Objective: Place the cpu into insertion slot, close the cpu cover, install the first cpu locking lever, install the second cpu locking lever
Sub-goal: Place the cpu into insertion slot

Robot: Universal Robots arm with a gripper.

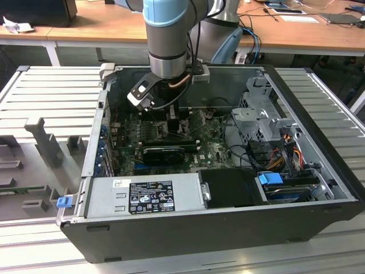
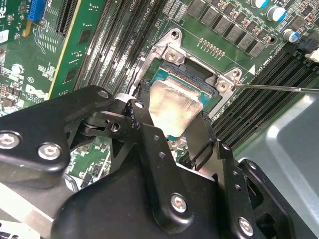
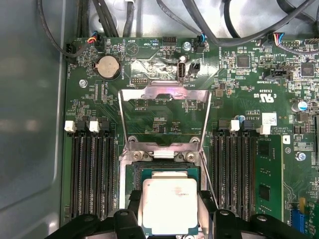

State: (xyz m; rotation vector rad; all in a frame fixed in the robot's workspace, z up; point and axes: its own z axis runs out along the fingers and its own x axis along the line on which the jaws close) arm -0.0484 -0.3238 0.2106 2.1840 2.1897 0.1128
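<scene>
The cpu [image 3: 169,205], a pale silvery square chip on a green base, lies between my black fingers [image 3: 132,211]. My gripper [image 3: 169,209] is shut on its two opposite sides. In the second wrist view the cpu [image 2: 172,107] sits right at the insertion slot [image 2: 195,74]; I cannot tell whether it rests in the slot or hovers just above. The cpu cover [image 3: 164,93], a thin metal frame, stands swung open beyond the slot. A thin locking lever [image 2: 269,88] juts out sideways from the slot's corner. In the exterior view my gripper [image 1: 174,121] reaches down inside the computer case.
Long black memory slots [image 3: 89,169] run along both sides of the socket. Cables [image 3: 209,35] hang across the case wall behind the board. The grey power supply [image 1: 145,197] and the drive cage [image 1: 256,114] crowd the open case [image 1: 319,148].
</scene>
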